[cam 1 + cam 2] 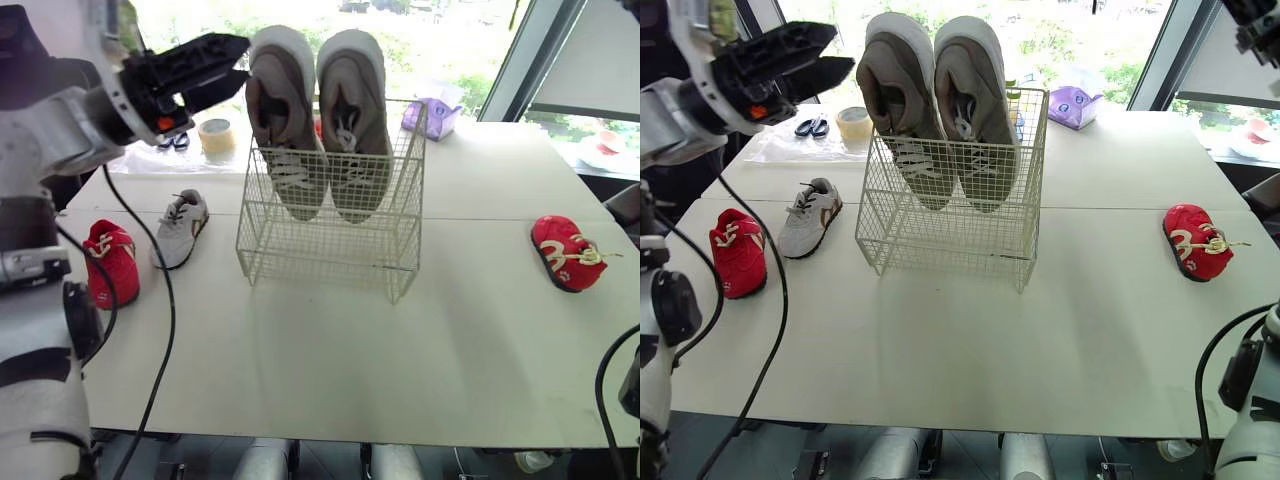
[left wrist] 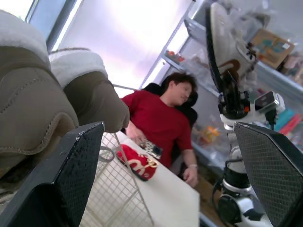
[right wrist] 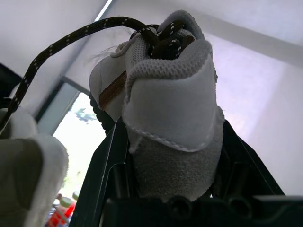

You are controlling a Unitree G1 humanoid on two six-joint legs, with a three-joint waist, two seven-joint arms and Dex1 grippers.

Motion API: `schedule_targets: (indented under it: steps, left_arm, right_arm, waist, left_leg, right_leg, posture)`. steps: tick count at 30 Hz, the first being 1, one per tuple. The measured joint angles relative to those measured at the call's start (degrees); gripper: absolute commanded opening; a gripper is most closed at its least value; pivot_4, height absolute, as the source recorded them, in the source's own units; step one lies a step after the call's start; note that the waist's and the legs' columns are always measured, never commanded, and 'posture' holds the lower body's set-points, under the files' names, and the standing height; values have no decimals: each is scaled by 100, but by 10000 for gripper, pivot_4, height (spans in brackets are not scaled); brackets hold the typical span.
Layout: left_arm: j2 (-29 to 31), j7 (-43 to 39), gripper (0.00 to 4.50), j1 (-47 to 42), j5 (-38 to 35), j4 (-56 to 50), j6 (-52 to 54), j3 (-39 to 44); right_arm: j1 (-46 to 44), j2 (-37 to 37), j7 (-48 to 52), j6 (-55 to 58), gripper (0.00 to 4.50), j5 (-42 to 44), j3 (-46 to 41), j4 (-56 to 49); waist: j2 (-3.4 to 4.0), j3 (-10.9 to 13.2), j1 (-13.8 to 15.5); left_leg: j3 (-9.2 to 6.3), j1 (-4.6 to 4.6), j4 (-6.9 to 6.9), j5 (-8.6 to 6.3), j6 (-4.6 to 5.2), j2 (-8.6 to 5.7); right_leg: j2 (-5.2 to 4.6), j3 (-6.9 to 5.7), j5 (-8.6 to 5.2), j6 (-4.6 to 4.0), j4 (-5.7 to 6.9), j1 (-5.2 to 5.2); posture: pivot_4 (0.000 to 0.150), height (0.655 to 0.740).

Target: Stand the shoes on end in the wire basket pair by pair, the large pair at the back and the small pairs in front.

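Note:
A large grey-brown pair of shoes [image 1: 315, 120] stands on end, toes down, at the back of the white wire basket [image 1: 330, 250]. My left gripper [image 1: 238, 62] is open and empty, level with the heel of the left large shoe and just to its left. My right gripper [image 3: 170, 142] is raised high and shut on the heel of a small grey-and-white shoe [image 3: 170, 90] with a dangling dark lace. Its mate, a small grey shoe [image 1: 180, 228], lies on the table left of the basket. One red shoe [image 1: 112, 260] lies at the far left, another red shoe [image 1: 565, 252] at the right.
A roll of tape [image 1: 215, 135] and a small dark item [image 1: 172, 142] sit behind the left gripper. A purple tissue box [image 1: 432, 117] stands behind the basket's right corner. A person in a red shirt [image 2: 161, 123] sits at the table's right end.

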Motion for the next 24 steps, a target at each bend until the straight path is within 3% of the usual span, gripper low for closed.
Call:
schedule_targets:
  steps: [4, 9, 24]
  left_arm:
    - [-41, -901, 45000, -738, 797, 370, 12, -420]
    - [-205, -1706, 45000, -721, 1235, 342, 234, -550]
    - [-650, -2783, 45000, -940, 2265, 775, 165, -575]
  right_arm:
    - [-424, -7, 545, 133, 16159, 131, 562, -373]
    - [-358, 268, 636, 256, 16159, 184, 825, -708]
    - [-214, 530, 781, 246, 16159, -151, 1038, -978]
  waist:
    - [-6, 7, 17]
    - [-11, 10, 57]
    - [-11, 10, 40]
  left_leg:
    - [-2, 6, -27, 3, -7, 1]
    - [-7, 3, -40, 16, -30, 0]
    - [-7, 5, -47, 19, -34, -1]
  right_leg:
    - [-4, 1, -1, 0, -7, -3]
    - [-9, 4, 0, -2, -8, -10]
    - [-6, 2, 1, -2, -6, -12]
  posture:
    - [1500, 6595]
    - [1500, 6595]
    - [1500, 6595]
